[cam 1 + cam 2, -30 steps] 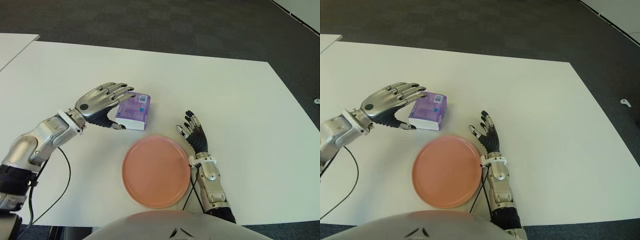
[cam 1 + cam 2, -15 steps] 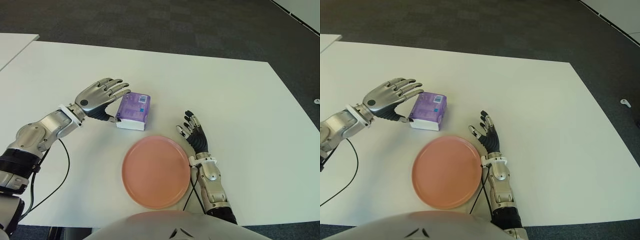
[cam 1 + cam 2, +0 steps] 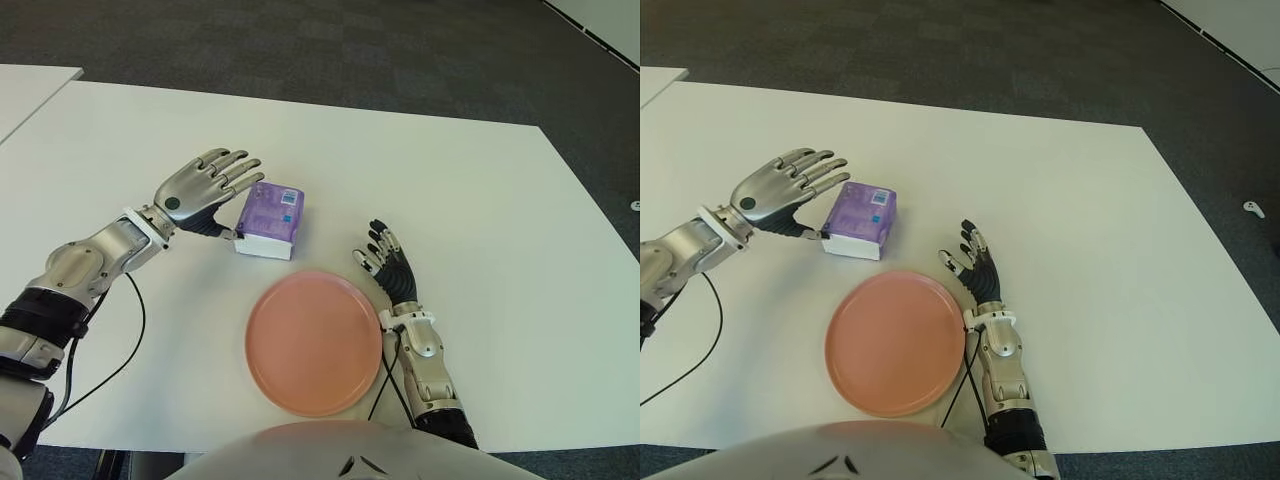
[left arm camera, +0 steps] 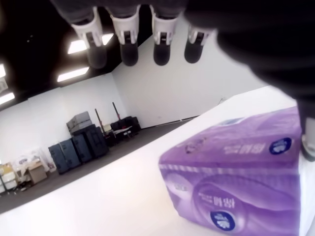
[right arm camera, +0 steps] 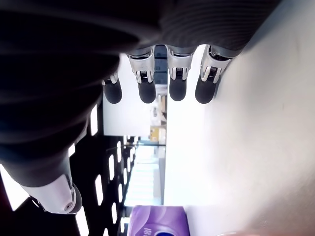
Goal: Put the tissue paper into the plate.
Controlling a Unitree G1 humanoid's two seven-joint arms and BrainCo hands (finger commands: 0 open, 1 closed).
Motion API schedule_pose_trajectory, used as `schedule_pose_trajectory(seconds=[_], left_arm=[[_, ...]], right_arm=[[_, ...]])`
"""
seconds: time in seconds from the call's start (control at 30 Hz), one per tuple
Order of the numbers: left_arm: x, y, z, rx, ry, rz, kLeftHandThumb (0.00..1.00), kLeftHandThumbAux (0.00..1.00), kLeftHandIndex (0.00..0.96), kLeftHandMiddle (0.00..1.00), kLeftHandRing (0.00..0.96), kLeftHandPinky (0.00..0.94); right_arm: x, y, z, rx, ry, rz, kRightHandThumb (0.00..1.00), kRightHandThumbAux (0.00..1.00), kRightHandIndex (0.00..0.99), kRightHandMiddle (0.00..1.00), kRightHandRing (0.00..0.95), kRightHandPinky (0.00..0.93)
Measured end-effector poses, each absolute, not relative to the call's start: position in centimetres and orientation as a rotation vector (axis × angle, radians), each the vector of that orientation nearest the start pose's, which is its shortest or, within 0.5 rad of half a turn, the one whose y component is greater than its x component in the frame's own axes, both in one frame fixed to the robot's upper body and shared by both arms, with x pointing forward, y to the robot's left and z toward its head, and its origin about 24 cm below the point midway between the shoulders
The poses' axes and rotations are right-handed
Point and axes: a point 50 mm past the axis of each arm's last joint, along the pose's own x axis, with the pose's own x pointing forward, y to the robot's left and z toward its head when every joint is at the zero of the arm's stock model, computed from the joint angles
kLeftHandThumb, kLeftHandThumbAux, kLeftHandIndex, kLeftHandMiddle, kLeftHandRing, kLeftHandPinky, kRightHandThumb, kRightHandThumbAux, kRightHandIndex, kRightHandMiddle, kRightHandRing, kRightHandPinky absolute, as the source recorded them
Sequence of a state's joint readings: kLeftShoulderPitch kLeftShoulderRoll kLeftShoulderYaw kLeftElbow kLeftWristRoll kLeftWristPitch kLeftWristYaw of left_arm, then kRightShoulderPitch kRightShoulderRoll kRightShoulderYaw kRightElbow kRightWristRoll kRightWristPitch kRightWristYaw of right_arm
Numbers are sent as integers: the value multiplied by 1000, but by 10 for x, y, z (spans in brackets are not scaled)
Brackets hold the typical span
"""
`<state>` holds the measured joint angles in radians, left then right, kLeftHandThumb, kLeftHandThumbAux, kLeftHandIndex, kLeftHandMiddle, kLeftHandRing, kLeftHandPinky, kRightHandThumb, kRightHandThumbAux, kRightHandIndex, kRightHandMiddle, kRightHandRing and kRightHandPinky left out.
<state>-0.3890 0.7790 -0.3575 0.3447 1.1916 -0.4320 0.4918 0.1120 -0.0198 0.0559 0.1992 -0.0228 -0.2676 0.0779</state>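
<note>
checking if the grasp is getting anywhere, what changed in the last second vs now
The left hand has drawn back from over the tissue pack toward the robot's left and kept its fingers open; it now sits beside the pack, thumb near its edge, holding nothing. The pack has hardly shifted on the table. The plate and the right hand, beside the plate's right, stayed put.

A white table (image 3: 470, 200) carries a purple tissue pack (image 3: 268, 220) left of centre and, nearer, a pink plate (image 3: 313, 342) (empty), just apart.
</note>
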Motion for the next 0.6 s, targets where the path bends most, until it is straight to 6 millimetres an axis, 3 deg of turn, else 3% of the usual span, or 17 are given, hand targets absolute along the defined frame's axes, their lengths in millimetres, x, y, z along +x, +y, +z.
schedule_pose_trajectory(seconds=[0.6], left_arm=[[302, 207, 102, 1753, -734, -280, 54, 409, 0, 0, 0, 0]], right_arm=[[226, -145, -8, -62, 4, 151, 0, 663, 0, 0, 0, 0]])
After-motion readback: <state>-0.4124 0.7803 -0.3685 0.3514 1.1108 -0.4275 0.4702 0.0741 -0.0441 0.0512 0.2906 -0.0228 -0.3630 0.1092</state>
